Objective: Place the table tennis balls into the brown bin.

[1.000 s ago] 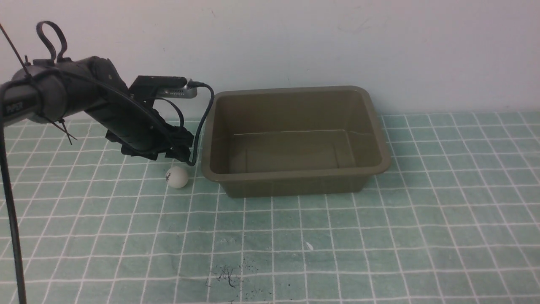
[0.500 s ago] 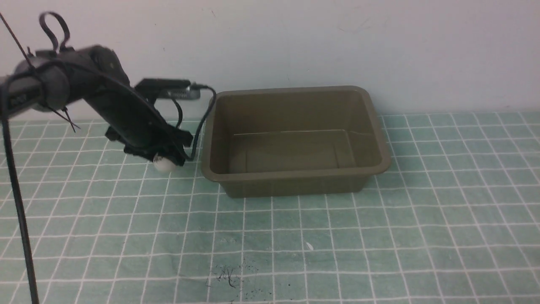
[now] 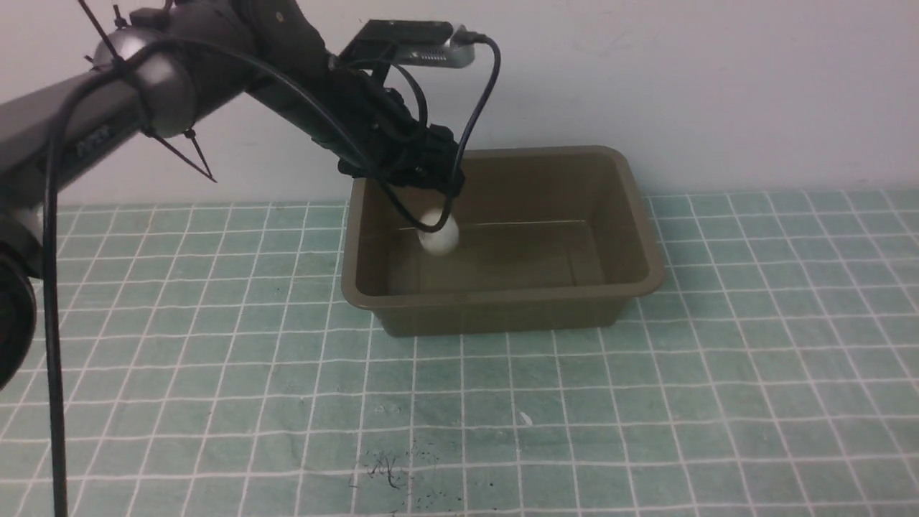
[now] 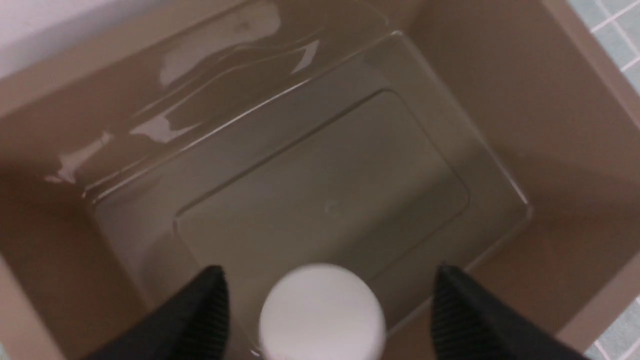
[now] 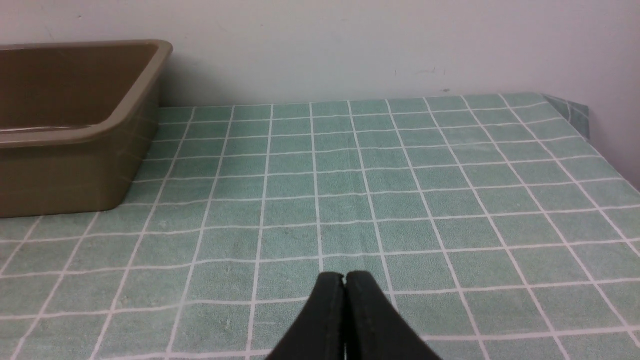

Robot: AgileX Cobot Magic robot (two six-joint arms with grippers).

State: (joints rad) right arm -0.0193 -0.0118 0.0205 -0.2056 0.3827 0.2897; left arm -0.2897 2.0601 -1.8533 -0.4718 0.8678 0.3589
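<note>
- The brown bin (image 3: 502, 294) sits upright on a green table (image 3: 754, 323) marked with a pale grid, close to a plain wall.
- The white ball (image 3: 441, 241) shows against the inside of the bin, toward its left end. It is blurred, and whether it is in the air or touching the bin cannot be told.
- The left gripper (image 4: 331, 295) is over the bin with its fingers spread wide; the ball shows between them with a gap on each side, so nothing is gripped.
- The right gripper (image 5: 348, 279) has its fingertips together, holding nothing, and points toward the table beside the bin.
- The likeliest trouble is a bounce: a light, hard ball meeting a hard floor or sloping wall could hop, perhaps over the rim if it strikes high up.
- A black cable (image 3: 470, 129) loops down from the left arm, crossing in front of the ball in the front view. If the arm dips or swings, that loop might brush the ball or snag the rim and drag the bin.
- Closing the fingers or pulling sideways too soon could clip the ball; lifting straight up, spread wide, seems the safer exit.
</note>
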